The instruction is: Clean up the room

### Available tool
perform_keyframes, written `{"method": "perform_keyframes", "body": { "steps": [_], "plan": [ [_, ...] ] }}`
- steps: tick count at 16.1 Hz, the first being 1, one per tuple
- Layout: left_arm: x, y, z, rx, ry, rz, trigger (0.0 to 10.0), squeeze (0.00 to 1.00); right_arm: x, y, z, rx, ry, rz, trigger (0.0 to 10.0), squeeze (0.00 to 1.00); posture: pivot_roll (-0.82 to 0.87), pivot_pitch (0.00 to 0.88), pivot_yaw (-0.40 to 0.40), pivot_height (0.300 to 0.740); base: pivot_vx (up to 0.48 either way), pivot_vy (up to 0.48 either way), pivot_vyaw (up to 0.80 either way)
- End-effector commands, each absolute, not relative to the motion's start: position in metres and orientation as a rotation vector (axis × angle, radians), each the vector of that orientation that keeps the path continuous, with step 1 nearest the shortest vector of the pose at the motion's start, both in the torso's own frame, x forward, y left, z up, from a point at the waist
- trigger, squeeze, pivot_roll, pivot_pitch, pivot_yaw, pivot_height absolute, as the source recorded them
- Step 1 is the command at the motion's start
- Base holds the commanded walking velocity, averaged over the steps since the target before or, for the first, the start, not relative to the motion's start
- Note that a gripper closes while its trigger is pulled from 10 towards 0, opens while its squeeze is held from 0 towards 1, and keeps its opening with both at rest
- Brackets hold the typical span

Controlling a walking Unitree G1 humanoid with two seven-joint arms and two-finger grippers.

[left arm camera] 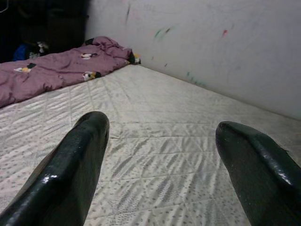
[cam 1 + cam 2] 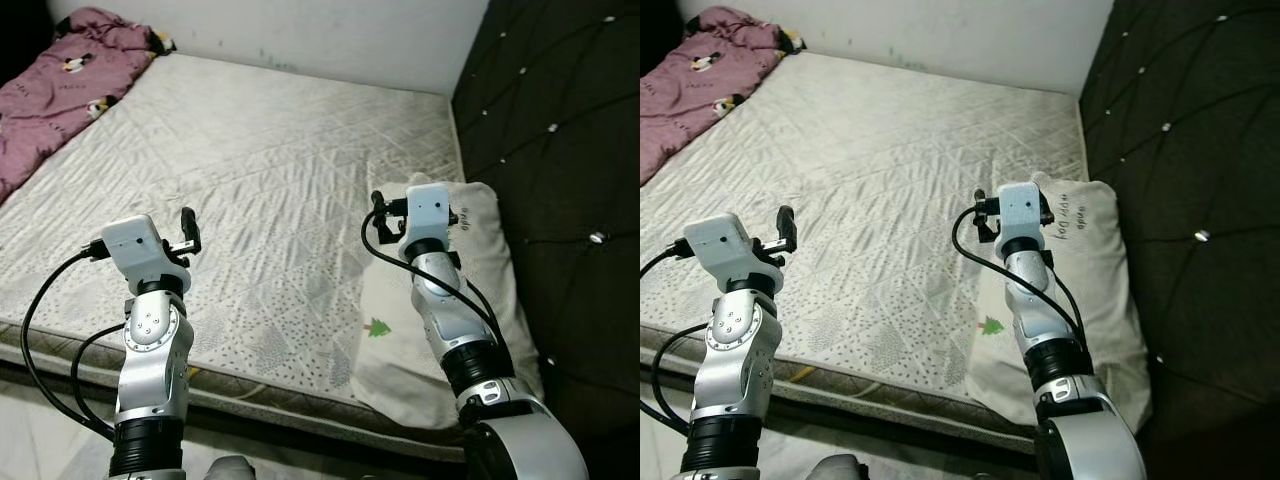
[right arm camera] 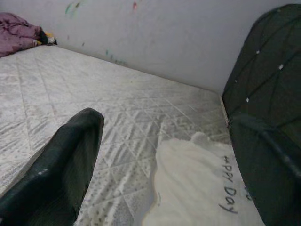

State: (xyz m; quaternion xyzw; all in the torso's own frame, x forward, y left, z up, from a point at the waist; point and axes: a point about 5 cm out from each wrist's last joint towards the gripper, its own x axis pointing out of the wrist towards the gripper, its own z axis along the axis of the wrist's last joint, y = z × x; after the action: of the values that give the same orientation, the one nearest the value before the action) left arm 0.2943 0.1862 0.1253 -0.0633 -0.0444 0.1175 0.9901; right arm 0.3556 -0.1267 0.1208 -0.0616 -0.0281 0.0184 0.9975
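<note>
Both grippers raised over the mattress (image 2: 280, 180), empty
Left gripper (image 1: 160, 155) fingers apart; right gripper (image 3: 164, 160) fingers apart above the pillow (image 2: 480, 300); its wrist view reads the pillow's lettering; purple blanket (image 2: 60, 90) at the far corner.

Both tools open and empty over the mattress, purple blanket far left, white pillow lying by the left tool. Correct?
Not quite: the white pillow lies by the right tool, against the dark headboard, as the left eye view shows. The rest holds.
</note>
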Motion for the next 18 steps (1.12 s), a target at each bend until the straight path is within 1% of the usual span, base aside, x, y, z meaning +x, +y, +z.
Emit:
{"method": "perform_keyframes", "body": {
  "steps": [1, 7, 9, 13, 18],
  "plan": [
    [0.2958, 0.1848, 0.1258, -0.123, -0.087, 0.232, 10.0, 0.0, 0.359, -0.1286, 0.1251, -0.105, -0.055, 0.025, 10.0, 0.0, 0.09, 0.0, -0.045, 0.74, 0.0, 0.0, 0.0],
    [0.2983, 0.184, 0.1259, -0.132, -0.086, 0.225, 10.0, 0.0, 0.3606, -0.1279, 0.1238, -0.092, -0.038, 0.024, 10.0, 0.0, 0.08, 0.0, -0.042, 0.74, 0.0, 0.0, -0.75],
    [0.2981, 0.1837, 0.1261, -0.124, -0.085, 0.229, 10.0, 0.0, 0.36, -0.124, 0.1269, -0.092, -0.068, 0.046, 10.0, 0.0, 0.08, 0.0, -0.042, 0.74, 0.0, 0.0, 0.0],
    [0.2982, 0.1841, 0.1255, -0.132, -0.085, 0.234, 10.0, 0.0, 0.3603, -0.124, 0.1267, -0.091, -0.063, 0.044, 10.0, 0.0, 0.08, 0.0, -0.043, 0.74, 0.0, 0.0, 0.0],
    [0.2984, 0.1829, 0.1257, -0.142, -0.085, 0.227, 10.0, 0.0, 0.3607, -0.1249, 0.125, -0.089, -0.051, 0.043, 10.0, 0.0, 0.08, 0.0, -0.044, 0.74, 0.0, 0.0, -0.59]
  ]
}}
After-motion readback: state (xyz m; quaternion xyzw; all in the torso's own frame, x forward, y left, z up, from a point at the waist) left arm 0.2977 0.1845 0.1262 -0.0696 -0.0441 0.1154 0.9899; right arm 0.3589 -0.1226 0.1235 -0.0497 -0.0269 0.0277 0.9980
